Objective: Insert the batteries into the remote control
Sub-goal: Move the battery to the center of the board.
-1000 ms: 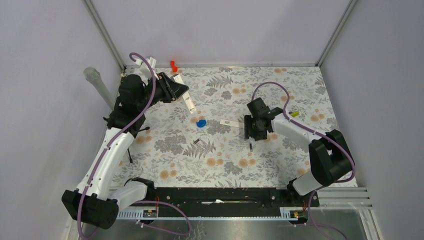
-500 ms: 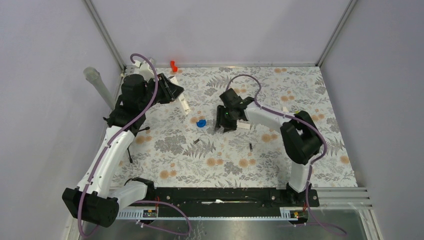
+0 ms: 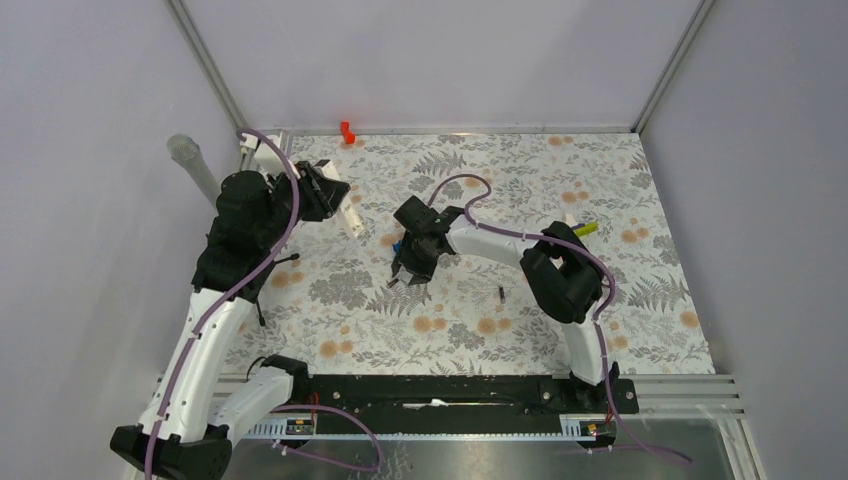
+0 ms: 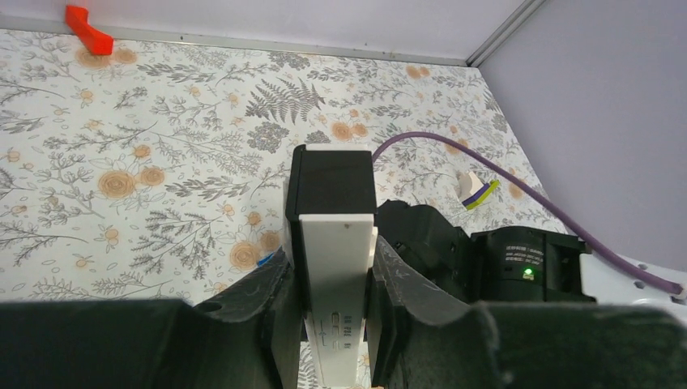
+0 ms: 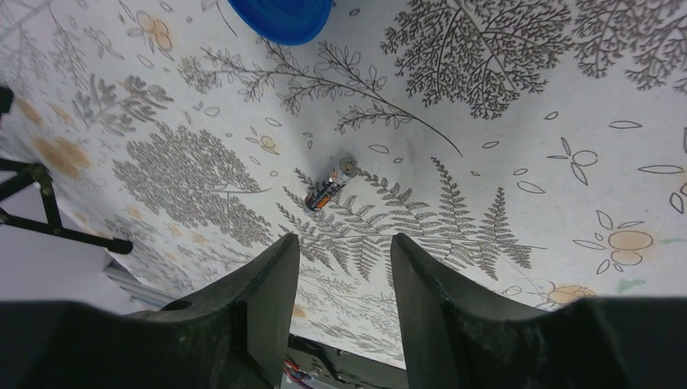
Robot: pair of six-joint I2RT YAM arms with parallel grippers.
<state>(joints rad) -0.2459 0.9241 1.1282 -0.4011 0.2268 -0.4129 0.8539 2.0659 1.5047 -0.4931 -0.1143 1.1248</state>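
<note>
My left gripper (image 3: 333,199) is shut on the white remote control (image 3: 350,216) and holds it above the table's back left. In the left wrist view the remote (image 4: 336,267) sits between my fingers, its dark recess (image 4: 332,182) at the far end. My right gripper (image 3: 408,264) is open and hovers just above one battery (image 3: 393,282). In the right wrist view this battery (image 5: 330,186) lies on the cloth just ahead of the open gripper (image 5: 344,243). A second battery (image 3: 500,293) lies alone to the right.
A blue blob (image 3: 397,243) lies beside the right gripper and also shows in the right wrist view (image 5: 279,16). A red piece (image 3: 347,132) is at the back edge. A small white and yellow-green piece (image 3: 583,228) lies at right. A grey tube (image 3: 190,160) stands outside the left rail.
My right arm has swung left from the table's right half to above the battery near the blue blob. My left gripper has drawn the remote a little to the left.
</note>
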